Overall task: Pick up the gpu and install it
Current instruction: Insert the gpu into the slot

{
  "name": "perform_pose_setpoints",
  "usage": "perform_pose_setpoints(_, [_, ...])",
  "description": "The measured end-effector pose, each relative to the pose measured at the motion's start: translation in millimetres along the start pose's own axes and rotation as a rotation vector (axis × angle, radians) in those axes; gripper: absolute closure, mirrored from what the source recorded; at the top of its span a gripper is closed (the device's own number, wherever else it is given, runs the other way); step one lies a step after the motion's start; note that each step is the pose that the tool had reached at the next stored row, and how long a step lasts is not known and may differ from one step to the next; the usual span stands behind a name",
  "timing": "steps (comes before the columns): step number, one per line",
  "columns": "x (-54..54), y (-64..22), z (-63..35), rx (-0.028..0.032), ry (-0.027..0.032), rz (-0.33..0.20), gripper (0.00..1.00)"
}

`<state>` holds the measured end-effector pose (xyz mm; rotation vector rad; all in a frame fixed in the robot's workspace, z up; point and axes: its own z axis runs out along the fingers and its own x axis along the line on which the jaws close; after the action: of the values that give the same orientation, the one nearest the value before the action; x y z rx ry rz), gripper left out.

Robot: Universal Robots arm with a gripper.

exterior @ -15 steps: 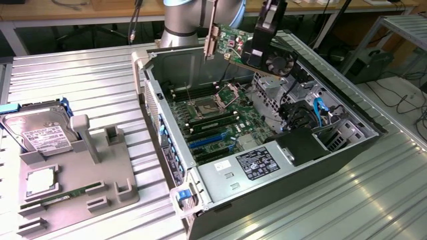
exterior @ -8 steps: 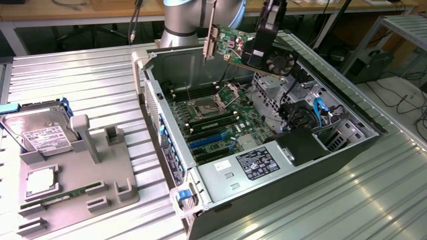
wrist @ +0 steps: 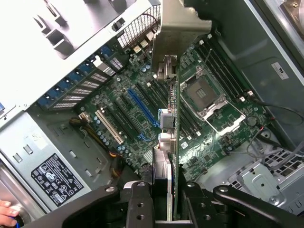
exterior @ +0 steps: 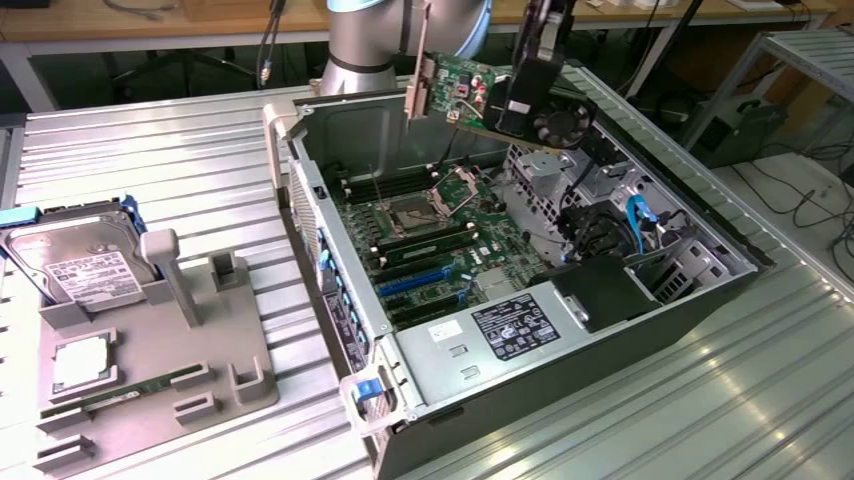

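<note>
My gripper (exterior: 531, 88) is shut on the gpu (exterior: 470, 88), which hangs in the air over the far end of the open computer case (exterior: 286, 135). The card's green board faces the exterior view's left, its silver end bracket (exterior: 419, 72) standing upright on that side and its black fan (exterior: 562, 121) on the other. In the wrist view the gpu (wrist: 169, 135) appears edge-on between the black fingers (wrist: 138, 205), with its bracket (wrist: 176, 28) farthest from me. Beneath it lies the green motherboard (wrist: 118, 102) with a long blue slot (wrist: 143, 107) and an open CPU socket (wrist: 204, 95).
The case holds a power supply (exterior: 518, 328), blue cables (exterior: 641, 222) and drive cages. On the exterior view's left a grey holder (exterior: 160, 355) carries a hard drive (exterior: 83, 262), a CPU (exterior: 80, 365) and a RAM stick (exterior: 134, 388). A hand (wrist: 4, 212) rests by the case corner.
</note>
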<state>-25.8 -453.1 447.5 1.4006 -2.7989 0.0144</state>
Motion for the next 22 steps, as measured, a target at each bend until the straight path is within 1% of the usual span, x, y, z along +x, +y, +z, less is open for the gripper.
perform_pose_setpoints(8, [0.1,-0.1,0.0,0.001,-0.0002,-0.068,0.72])
perform_pose_setpoints(13, [0.2,-0.1,0.0,0.0018,-0.0003,-0.122,0.72])
perform_pose_setpoints(22, [0.2,-0.1,0.0,0.0026,-0.0006,-0.179,0.72])
